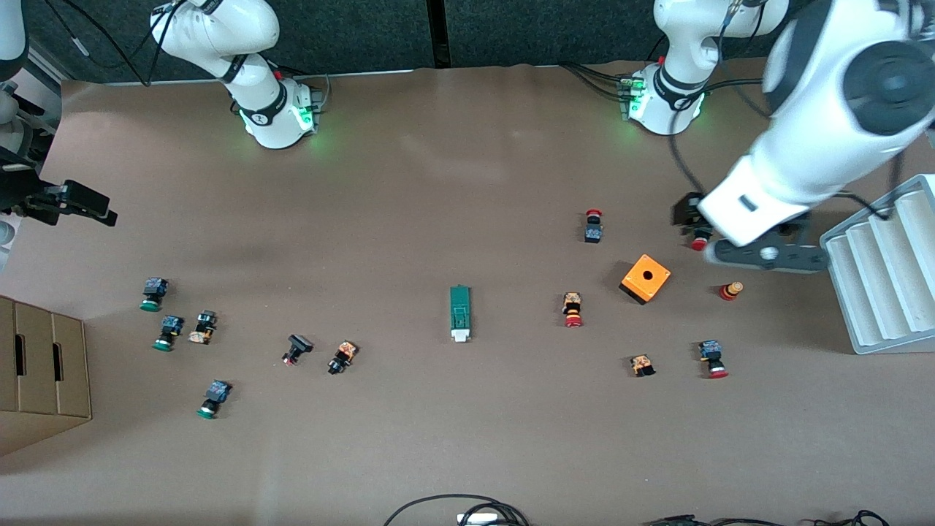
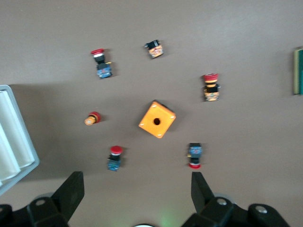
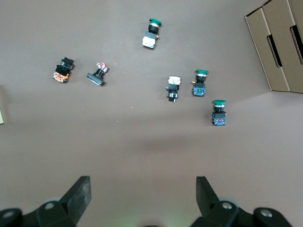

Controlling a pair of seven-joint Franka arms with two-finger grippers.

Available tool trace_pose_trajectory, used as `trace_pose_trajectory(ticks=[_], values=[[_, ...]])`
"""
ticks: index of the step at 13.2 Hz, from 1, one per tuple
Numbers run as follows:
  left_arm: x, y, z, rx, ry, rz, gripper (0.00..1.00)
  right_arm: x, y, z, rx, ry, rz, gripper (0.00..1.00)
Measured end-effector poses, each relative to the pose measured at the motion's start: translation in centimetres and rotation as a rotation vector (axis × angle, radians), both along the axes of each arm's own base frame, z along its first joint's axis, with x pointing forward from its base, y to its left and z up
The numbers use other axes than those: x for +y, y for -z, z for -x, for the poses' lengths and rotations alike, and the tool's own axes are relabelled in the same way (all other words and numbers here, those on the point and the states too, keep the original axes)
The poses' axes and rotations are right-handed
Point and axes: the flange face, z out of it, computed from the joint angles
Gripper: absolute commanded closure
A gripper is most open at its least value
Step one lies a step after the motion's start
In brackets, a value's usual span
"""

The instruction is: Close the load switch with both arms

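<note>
The load switch, a narrow dark-green block with a white tab at the end nearer the front camera, lies flat near the middle of the table. Only its edge shows in the left wrist view. My left gripper hangs in the air over the table toward the left arm's end, beside the orange cube; its fingers are wide open and empty. My right gripper hangs in the air toward the right arm's end, above the green-capped buttons; its fingers are wide open and empty. Both grippers are well away from the switch.
An orange cube with a hole and several red-capped push buttons lie toward the left arm's end. Green-capped buttons lie toward the right arm's end. A cardboard box and a white ribbed rack stand at the table's ends.
</note>
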Motion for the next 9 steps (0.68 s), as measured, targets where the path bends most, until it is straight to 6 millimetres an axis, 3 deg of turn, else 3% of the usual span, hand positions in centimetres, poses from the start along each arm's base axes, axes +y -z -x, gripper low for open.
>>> trace_pose_trajectory(ticks=[3,9], values=[[5.5,0.1,1.4,0.001,-0.041,-0.005,0.00,-0.1,0.0,0.0,0.000,0.003,0.000,0.00],[11.6,0.6,1.5,0.014,-0.145,0.012,0.00,-1.9,-0.4,0.1,-0.015,0.035,-0.001,0.00]])
